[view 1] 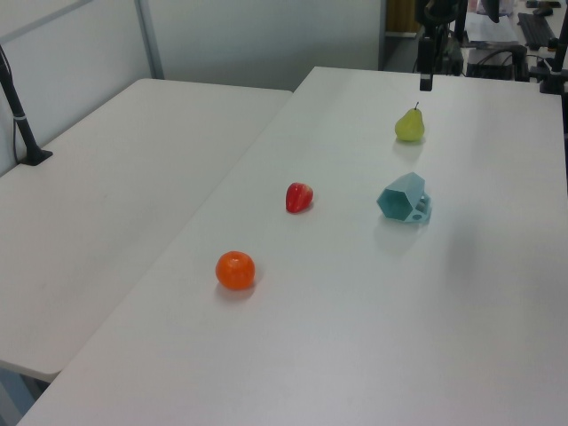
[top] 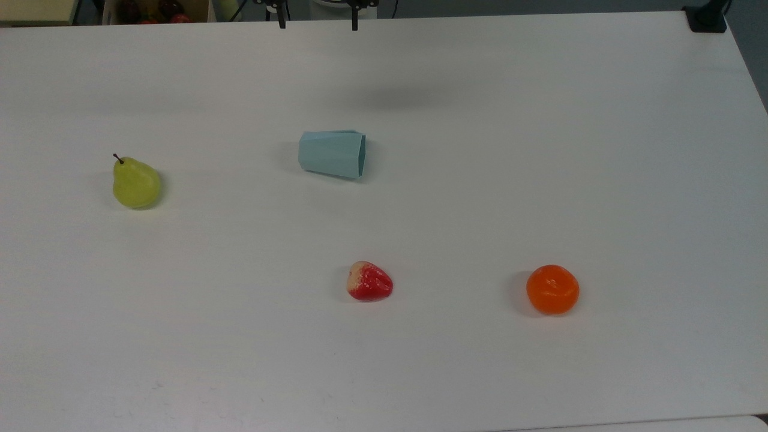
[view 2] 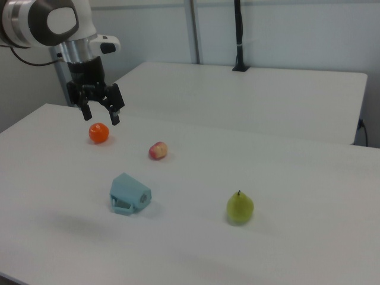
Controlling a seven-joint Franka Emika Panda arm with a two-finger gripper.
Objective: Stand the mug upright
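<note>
Overhead, the claw [view 2: 101, 114] hangs open and empty above the white table [top: 540, 180].

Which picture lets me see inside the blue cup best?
The left view: the mug lies on its side with its six-sided opening facing that camera. The top view shows its side and the rim's edge, pointing to the top view's right. The right view shows its narrow bottom and handle.

White table [top: 600, 150] bears mug [top: 332, 154], pear [top: 135, 182], strawberry [top: 369, 281], orange [top: 552, 290]
</note>
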